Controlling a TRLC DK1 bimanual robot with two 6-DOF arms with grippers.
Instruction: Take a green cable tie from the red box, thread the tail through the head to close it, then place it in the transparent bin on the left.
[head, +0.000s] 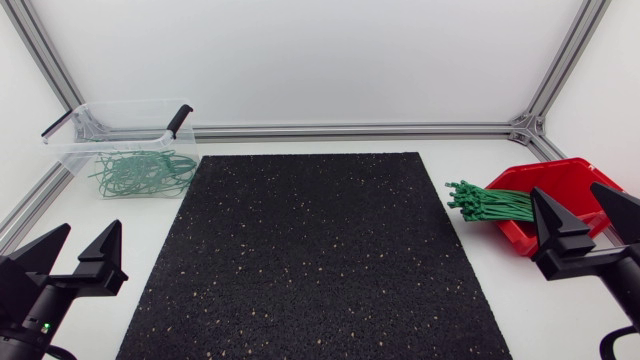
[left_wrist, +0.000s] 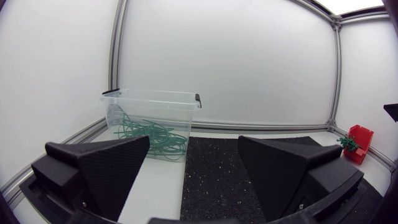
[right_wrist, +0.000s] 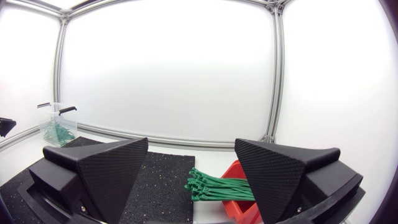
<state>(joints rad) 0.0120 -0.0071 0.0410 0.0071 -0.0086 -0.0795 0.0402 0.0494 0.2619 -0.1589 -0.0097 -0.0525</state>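
Note:
A bundle of straight green cable ties (head: 488, 204) lies in the red box (head: 565, 182) at the right, its heads sticking out over the box's left rim; the right wrist view shows the ties (right_wrist: 217, 185) and the box (right_wrist: 237, 205) just ahead of my right gripper (right_wrist: 191, 177). At the far left stands the transparent bin (head: 122, 140) holding several looped green ties (head: 140, 172), also seen in the left wrist view as the bin (left_wrist: 152, 118). My left gripper (head: 72, 255) rests open and empty at the near left. My right gripper (head: 588, 217) stands open beside the red box.
A black speckled mat (head: 315, 255) covers the middle of the white table. The bin has black clip handles (head: 179, 120). Aluminium frame rails (head: 350, 130) run along the table's back and side edges.

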